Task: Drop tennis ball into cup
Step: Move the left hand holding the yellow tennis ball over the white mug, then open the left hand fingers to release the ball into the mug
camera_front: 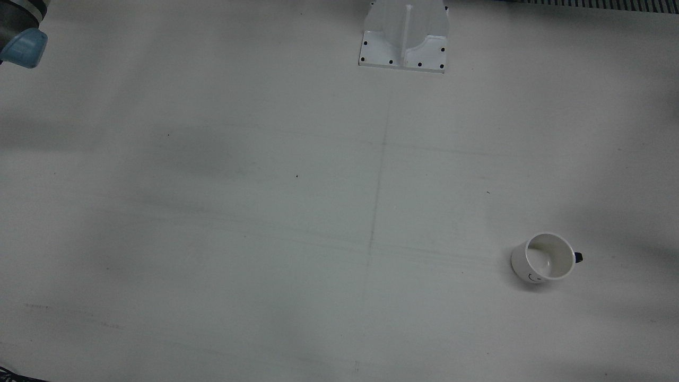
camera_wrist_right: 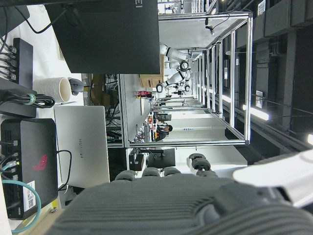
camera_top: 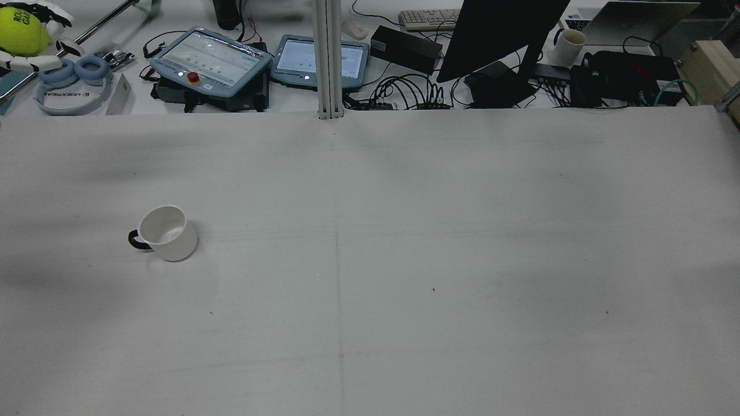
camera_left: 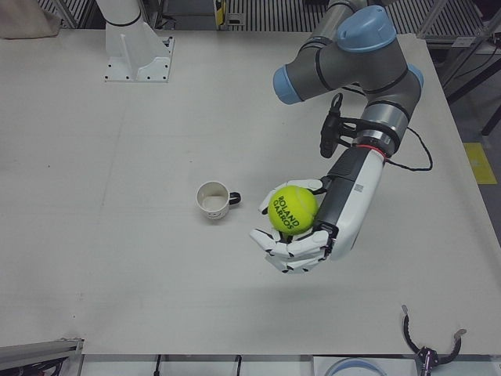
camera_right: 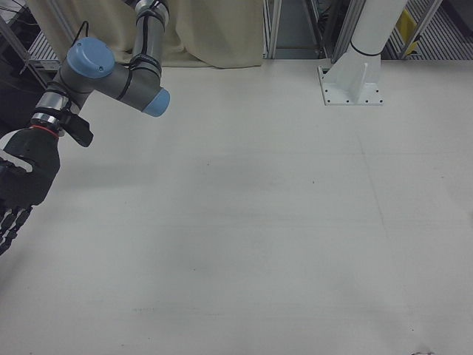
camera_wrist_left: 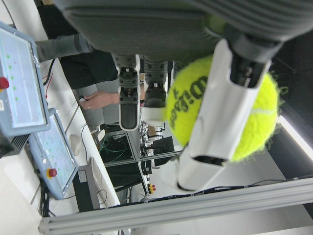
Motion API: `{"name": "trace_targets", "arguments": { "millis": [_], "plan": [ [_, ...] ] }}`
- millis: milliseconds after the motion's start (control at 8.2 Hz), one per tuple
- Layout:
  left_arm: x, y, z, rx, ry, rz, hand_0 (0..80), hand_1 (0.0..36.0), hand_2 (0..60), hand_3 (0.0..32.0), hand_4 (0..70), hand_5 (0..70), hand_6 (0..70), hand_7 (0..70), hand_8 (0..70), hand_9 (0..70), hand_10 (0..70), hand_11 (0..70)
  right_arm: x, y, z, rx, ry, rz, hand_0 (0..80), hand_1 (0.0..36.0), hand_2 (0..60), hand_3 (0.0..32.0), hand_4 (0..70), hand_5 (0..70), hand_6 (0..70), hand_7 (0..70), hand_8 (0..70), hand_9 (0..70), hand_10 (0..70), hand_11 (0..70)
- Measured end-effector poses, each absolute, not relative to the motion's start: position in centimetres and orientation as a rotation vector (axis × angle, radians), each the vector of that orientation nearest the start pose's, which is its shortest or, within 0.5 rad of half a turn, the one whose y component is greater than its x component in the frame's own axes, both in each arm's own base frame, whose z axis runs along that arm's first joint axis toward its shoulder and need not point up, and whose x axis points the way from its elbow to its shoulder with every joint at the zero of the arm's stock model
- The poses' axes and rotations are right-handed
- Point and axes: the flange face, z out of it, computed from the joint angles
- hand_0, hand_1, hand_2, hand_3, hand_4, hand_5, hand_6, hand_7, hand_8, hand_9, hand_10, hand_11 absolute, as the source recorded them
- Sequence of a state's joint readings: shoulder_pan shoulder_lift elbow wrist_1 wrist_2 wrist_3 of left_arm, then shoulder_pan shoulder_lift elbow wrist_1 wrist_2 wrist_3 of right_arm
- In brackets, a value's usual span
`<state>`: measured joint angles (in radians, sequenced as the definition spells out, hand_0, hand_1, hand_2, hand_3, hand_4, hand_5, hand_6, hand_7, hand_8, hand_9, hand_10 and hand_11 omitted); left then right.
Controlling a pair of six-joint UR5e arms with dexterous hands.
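Note:
A yellow tennis ball (camera_left: 293, 208) lies in my left hand (camera_left: 301, 244), which is shut on it, palm up, well above the table. In the left-front view the hand is to the right of the cup and nearer the front edge. The white cup (camera_left: 212, 200) with a dark handle stands upright and empty on the table (camera_front: 546, 258) (camera_top: 167, 233). The rear view shows the ball (camera_top: 22, 30) in the hand at its top left corner. The left hand view shows white fingers (camera_wrist_left: 215, 112) across the ball (camera_wrist_left: 186, 105). My right hand (camera_right: 18, 188) is black, hangs at the table's far side, fingers extended, empty.
A white arm pedestal stands at the table's back edge (camera_front: 406, 40) (camera_left: 137, 47) (camera_right: 355, 74). The right arm's blue-capped elbow (camera_right: 111, 78) hangs over the table. Beyond the operators' edge are teach pendants (camera_top: 211, 63), a monitor (camera_top: 497, 34) and cables.

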<state>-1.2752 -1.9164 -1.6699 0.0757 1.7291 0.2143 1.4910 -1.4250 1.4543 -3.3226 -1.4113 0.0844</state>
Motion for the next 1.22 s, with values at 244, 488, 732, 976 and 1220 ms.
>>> {"name": "trace_targets", "arguments": {
  "millis": [244,488,732,976,1220],
  "plan": [
    [10.3,-60.2,46.2,-0.295,2.255,-1.43,80.0,35.2,41.3,0.0,43.5,24.0,70.0,70.0,57.9,70.0,23.0,35.7,10.6,-54.6,68.5,-0.021,1.982,-2.297,0.0,0.0,0.0,0.0,0.0,0.0,0.0,0.0,0.0,0.0,0.0,0.0],
    [12.0,-57.6,49.2,-0.35,2.206,-1.402,77.3,34.3,45.8,0.0,43.1,23.6,70.0,70.0,57.4,70.0,22.8,35.3,10.6,-54.6,68.5,-0.021,1.982,-2.297,0.0,0.0,0.0,0.0,0.0,0.0,0.0,0.0,0.0,0.0,0.0,0.0],
    [15.0,-55.7,50.1,-0.412,2.178,-1.357,78.6,35.2,45.5,0.0,44.7,22.2,70.0,70.0,57.6,70.0,22.9,35.5,10.6,-54.6,68.6,-0.021,1.982,-2.298,0.0,0.0,0.0,0.0,0.0,0.0,0.0,0.0,0.0,0.0,0.0,0.0],
    [18.8,-54.8,48.9,-0.469,2.165,-1.294,76.4,34.1,48.5,0.0,44.3,25.1,70.0,70.0,58.2,70.0,22.6,35.0,10.6,-54.6,68.6,-0.021,1.98,-2.298,0.0,0.0,0.0,0.0,0.0,0.0,0.0,0.0,0.0,0.0,0.0,0.0],
    [22.1,-54.1,47.8,-0.502,2.149,-1.245,65.8,31.8,50.0,0.0,43.3,24.3,70.0,70.0,57.9,70.0,22.5,34.6,10.6,-54.6,68.6,-0.021,1.981,-2.299,0.0,0.0,0.0,0.0,0.0,0.0,0.0,0.0,0.0,0.0,0.0,0.0]
  ]
}}
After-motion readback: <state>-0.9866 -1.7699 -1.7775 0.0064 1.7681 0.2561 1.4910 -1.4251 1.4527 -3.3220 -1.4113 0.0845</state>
